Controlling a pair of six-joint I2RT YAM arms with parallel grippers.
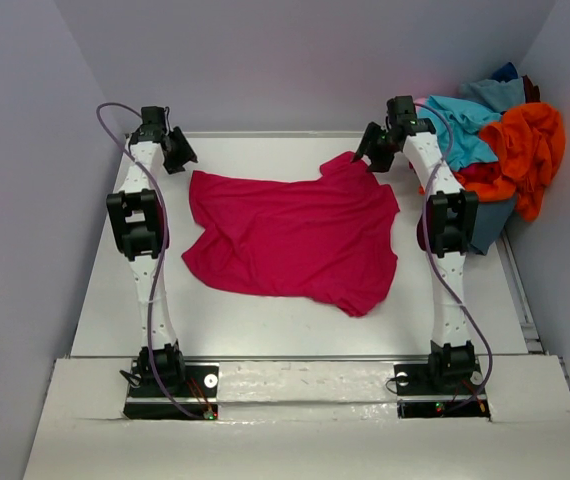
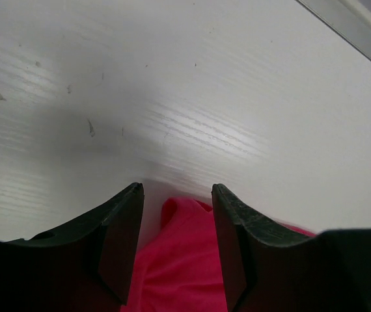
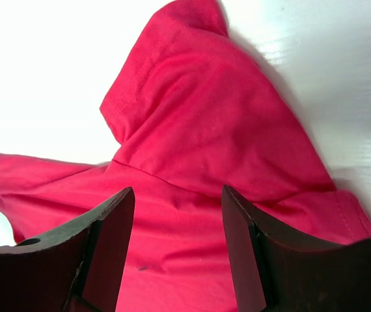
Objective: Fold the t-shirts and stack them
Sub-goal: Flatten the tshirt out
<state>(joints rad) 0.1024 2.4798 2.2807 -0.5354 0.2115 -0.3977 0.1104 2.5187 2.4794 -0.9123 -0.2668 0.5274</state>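
Top external: plain crimson t-shirt [image 1: 290,240] lies spread on table [image 1: 265,325].

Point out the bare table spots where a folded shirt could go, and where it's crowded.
Widest bare patch: the table strip between the red shirt and the arm bases. A narrower one runs along the far edge between the left gripper and right gripper. Crowded: the far right corner, heaped with the shirt pile.
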